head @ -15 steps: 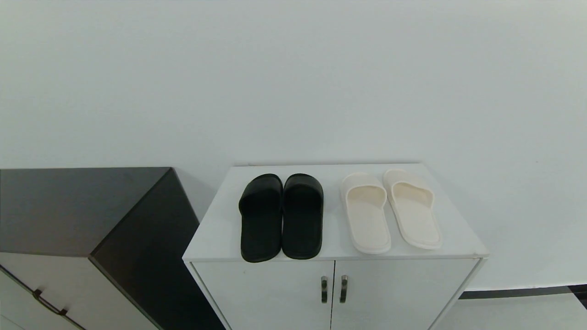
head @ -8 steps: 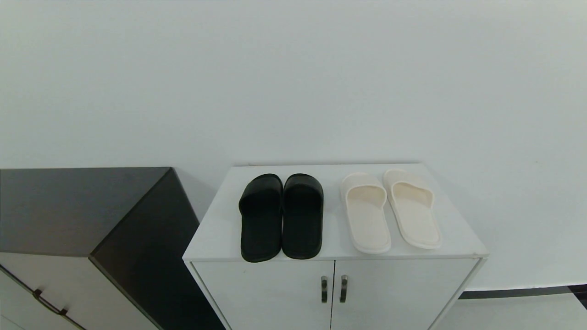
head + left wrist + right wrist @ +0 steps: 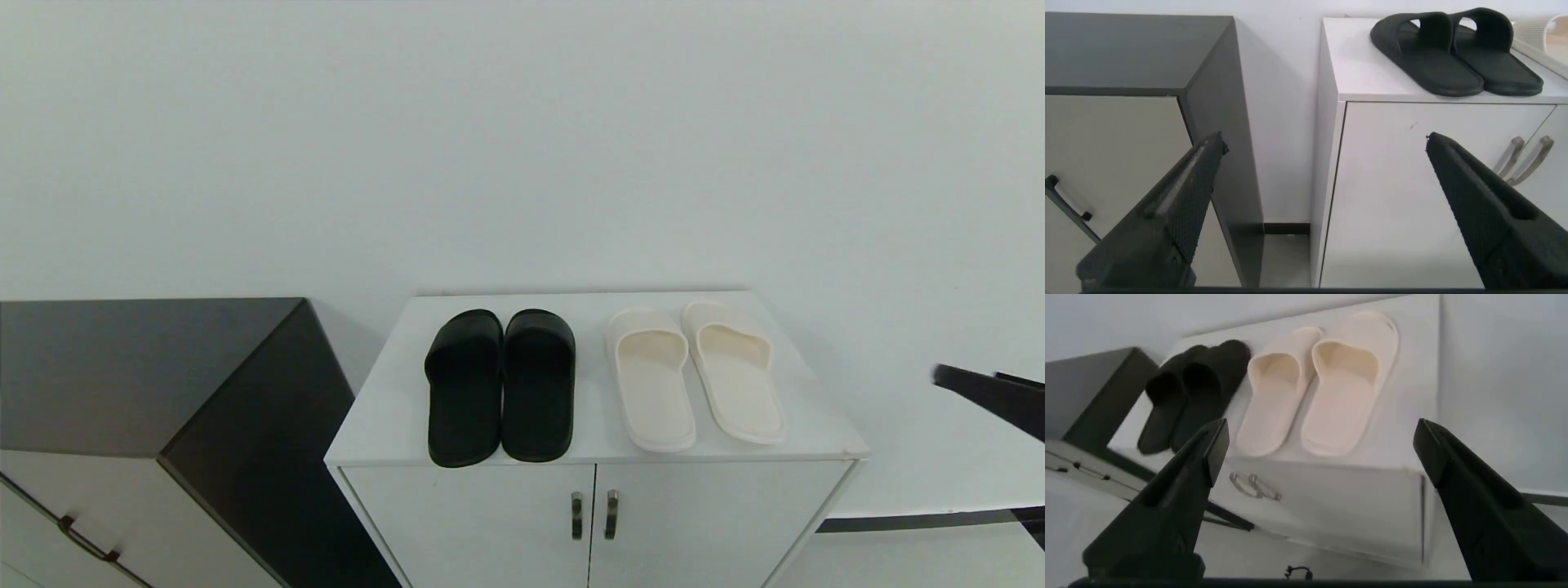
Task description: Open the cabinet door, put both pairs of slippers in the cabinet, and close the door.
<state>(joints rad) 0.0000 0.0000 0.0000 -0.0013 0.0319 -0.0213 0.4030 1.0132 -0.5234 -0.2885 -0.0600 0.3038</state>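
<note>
A white cabinet stands against the wall with both doors shut and two metal handles at the middle seam. On its top lie a black pair of slippers on the left and a cream pair on the right, toes toward the wall. My right gripper is open, up to the right of the cabinet; the cream pair and black pair lie beyond it. One of its fingers shows at the head view's right edge. My left gripper is open, low before the cabinet's left door.
A dark-topped cabinet with a drawer handle stands close on the left, a narrow gap between it and the white one. The plain wall rises right behind both. Open floor lies to the right.
A dark finger of my right gripper has come into the head view at the right edge. The slippers and cabinet doors have not moved.
</note>
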